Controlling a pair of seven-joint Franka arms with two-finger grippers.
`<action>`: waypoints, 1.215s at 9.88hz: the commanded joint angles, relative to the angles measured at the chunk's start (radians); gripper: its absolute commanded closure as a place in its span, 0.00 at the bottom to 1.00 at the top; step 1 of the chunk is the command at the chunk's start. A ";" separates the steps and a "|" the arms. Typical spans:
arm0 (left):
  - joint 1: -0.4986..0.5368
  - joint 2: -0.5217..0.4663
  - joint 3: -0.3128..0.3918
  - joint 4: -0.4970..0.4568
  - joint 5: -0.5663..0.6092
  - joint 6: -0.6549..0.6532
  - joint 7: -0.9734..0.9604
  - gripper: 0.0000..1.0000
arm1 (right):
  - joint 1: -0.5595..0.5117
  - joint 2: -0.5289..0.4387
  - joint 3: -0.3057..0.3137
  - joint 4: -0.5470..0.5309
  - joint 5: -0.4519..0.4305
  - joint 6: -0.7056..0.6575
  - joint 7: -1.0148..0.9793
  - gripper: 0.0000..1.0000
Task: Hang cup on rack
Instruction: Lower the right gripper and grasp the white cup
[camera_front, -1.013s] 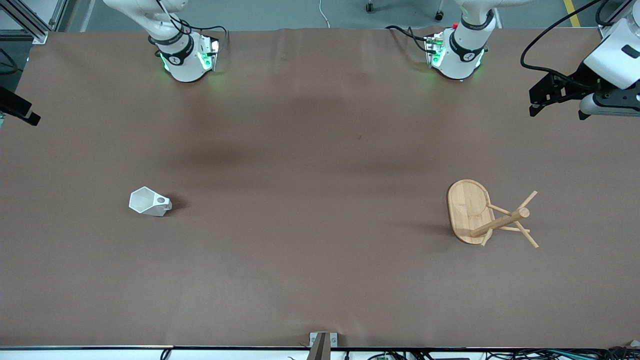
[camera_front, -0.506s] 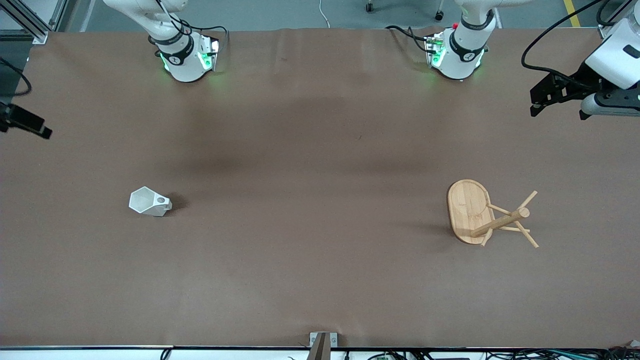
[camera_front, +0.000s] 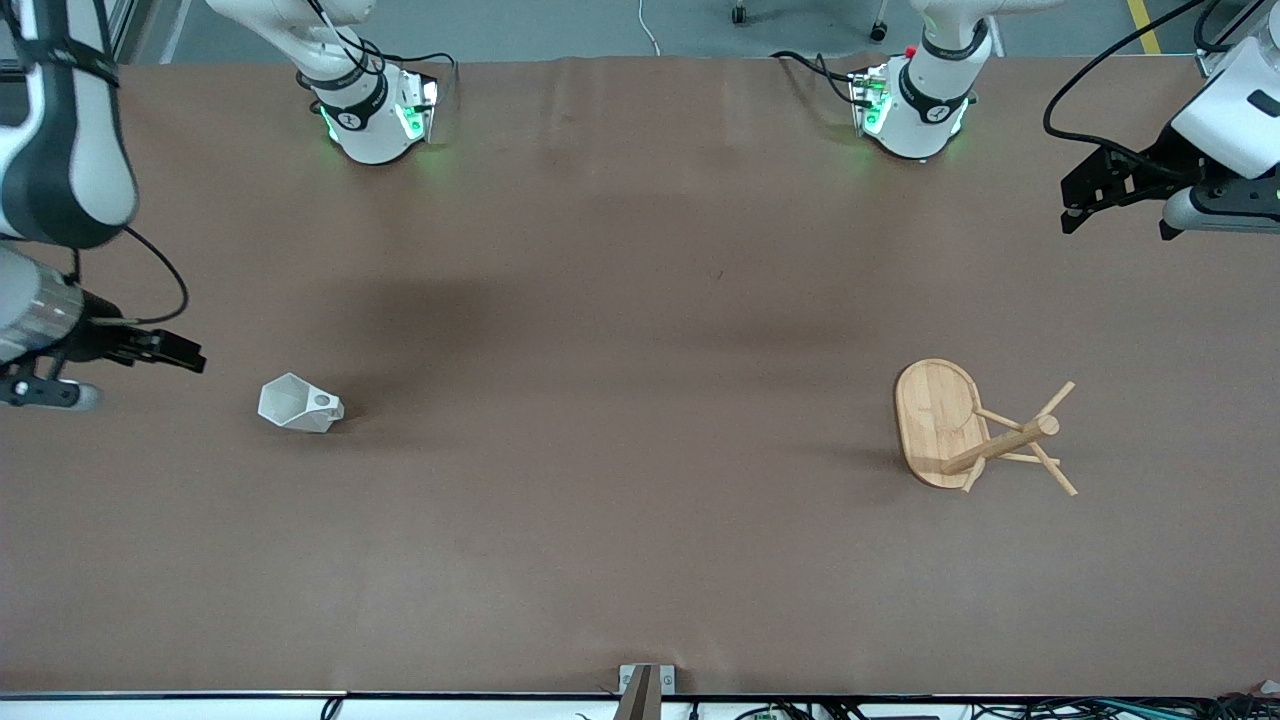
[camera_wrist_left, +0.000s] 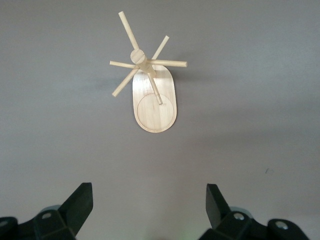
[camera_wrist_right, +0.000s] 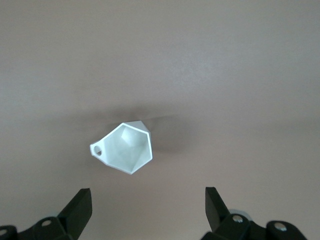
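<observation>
The cup (camera_front: 299, 404) stands mouth up on the brown counter (camera_front: 620, 300), toward the right arm's end, with its blocky handle and the round hole turned toward the middle of the counter. The rack (camera_front: 975, 430) stands upright toward the left arm's end, well apart from the cup, with nothing on its thin pegs.

The right gripper (camera_front: 120, 365) is still high above the counter, coming down toward the cup. Its 2 fingers (camera_wrist_right: 80, 206) are spread wide and hold nothing; in the right wrist view the cup's open mouth shows between them, some way off. The left gripper (camera_front: 1120, 205) waits over its own end of the counter, also with fingers (camera_wrist_left: 80, 202) wide apart and empty, and it looks at the rack.

I judge that the step in hand is the approach to the cup, so the task is only at its start. To do it well, the right gripper should come centered over the cup and close across 2 flat facets of the wall or over the rim, not on an angled edge where the fingers may slip. The handle should stay free, because its hole must later go over 1 peg. The cup looks light and may slide if it is touched on 1 side only.
</observation>
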 joint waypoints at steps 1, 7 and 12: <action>0.003 0.013 0.000 -0.011 -0.001 -0.006 0.011 0.00 | -0.002 0.015 0.004 -0.161 -0.015 0.216 -0.023 0.00; 0.001 0.013 0.000 -0.011 -0.001 -0.006 0.010 0.00 | 0.016 0.150 0.009 -0.271 -0.015 0.530 -0.132 0.25; 0.001 0.015 0.001 -0.013 -0.001 -0.006 0.011 0.00 | 0.010 0.193 0.009 -0.271 -0.015 0.585 -0.158 0.58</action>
